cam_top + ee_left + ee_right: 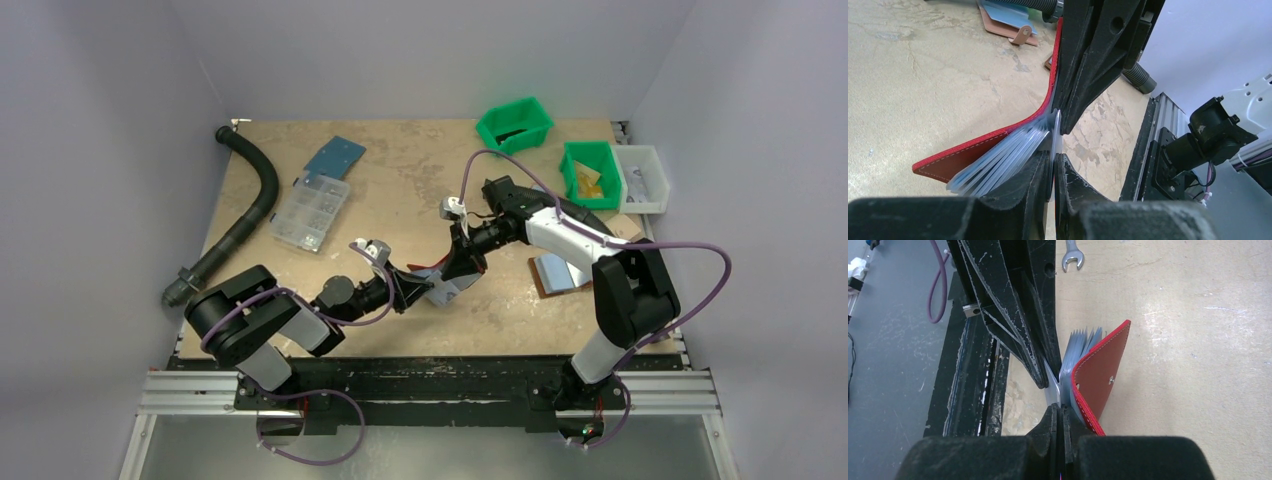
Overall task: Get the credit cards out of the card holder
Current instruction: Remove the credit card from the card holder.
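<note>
The dark red card holder hangs half open between my two grippers at the table's middle front. Its pale blue-grey pockets fan out from the red cover. One thin pale blue-grey sheet stands apart from the fan and runs between both grippers; it looks like a credit card in its pocket. My left gripper pinches that sheet from the left with its jaws nearly touching. From the right, my right gripper is shut on the same sheet's other edge, close beside the cover.
A brown folder with a pale blue inside lies right of the grippers. Two green bins and a white bin stand at the back right. A clear organiser box, a blue plate and a black hose lie at the left. A wrench lies on the table.
</note>
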{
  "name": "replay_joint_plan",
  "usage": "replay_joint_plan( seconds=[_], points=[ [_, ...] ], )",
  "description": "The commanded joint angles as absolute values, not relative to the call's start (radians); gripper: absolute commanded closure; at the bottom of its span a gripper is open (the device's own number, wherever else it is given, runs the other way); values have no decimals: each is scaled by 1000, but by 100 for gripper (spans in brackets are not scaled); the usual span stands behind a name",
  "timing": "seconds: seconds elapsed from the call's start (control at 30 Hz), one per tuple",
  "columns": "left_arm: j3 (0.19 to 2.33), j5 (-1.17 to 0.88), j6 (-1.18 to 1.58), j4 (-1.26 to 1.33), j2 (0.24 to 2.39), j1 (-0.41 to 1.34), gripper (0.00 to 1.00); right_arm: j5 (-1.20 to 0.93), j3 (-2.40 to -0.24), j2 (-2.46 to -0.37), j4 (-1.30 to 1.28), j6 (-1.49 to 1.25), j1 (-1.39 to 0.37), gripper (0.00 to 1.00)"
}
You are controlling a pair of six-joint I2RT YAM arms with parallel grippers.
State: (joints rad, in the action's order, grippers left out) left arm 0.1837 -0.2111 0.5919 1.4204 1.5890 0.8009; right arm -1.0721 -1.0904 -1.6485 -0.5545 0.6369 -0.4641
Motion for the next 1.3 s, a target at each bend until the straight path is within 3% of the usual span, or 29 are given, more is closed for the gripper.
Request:
replay_joint_plan(
  seconds=[0.0, 0.7, 0.83, 0.97, 1.27],
  points=[
    [169, -271, 624, 1526, 1599, 765, 87, -1104, -1131, -1654, -581, 655, -452, 100],
    [169, -389, 651, 1612, 1737, 717, 86, -1118, -1140, -1675, -609, 669, -414, 100],
    [173, -402, 649, 1611, 1751, 712, 90, -1118, -1141, -1678, -612, 672, -412, 100],
    [178, -422, 660, 1627, 1766, 705, 100, -1118, -1142, -1683, -615, 673, -411, 100],
    [161, -429, 672, 1698, 1781, 698, 98, -1119, -1145, -1692, -621, 677, -409, 100]
  ],
)
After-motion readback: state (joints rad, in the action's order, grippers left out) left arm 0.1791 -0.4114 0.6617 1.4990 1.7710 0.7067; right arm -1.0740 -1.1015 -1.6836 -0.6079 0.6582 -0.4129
